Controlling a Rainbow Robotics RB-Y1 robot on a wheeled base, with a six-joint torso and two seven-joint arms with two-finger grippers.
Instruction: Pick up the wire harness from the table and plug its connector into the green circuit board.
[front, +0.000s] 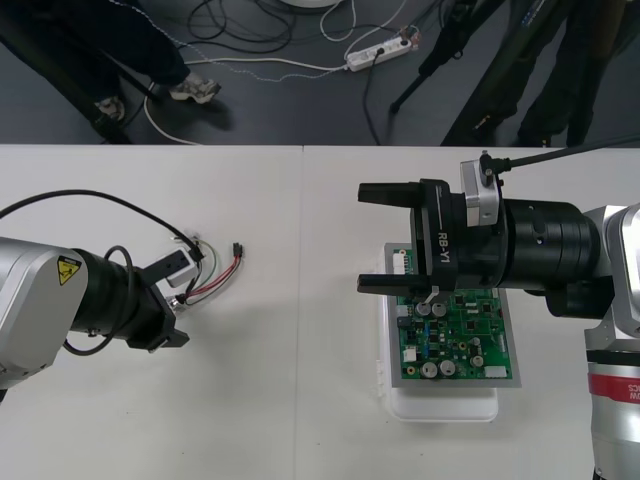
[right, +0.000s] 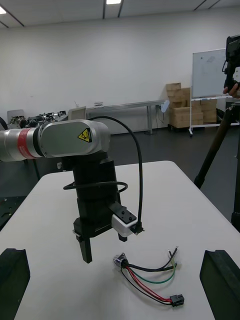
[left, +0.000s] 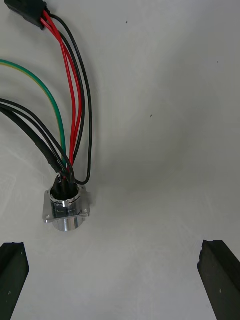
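Now left gripper (left: 117, 255) released, wide, above harness (front: 215, 275) at left of table (front: 300, 420); socket (left: 66, 210) off-centre between fingers (left: 12, 260), so closing could knock it aside. Right gripper (front: 385, 238) released over board (front: 470, 340).

A plain light counter (front: 260, 420) takes up most of the scene. A thin straight seam (front: 302, 300) runs from its far edge to its near edge, a little left of the middle. Seen close up, the counter surface is pale and matte, with a few tiny dark specks (left: 151, 117).

Beyond the far edge lies a strip of dark grey floor (front: 290, 115). A white power strip (front: 378, 53) lies on the floor right of the middle, and a white cable (front: 280, 62) trails from it toward the left. Black cables (front: 230, 22) loop on the floor farther back, left of the power strip. Black tripod legs (front: 445, 45) slant across the floor at the far right.
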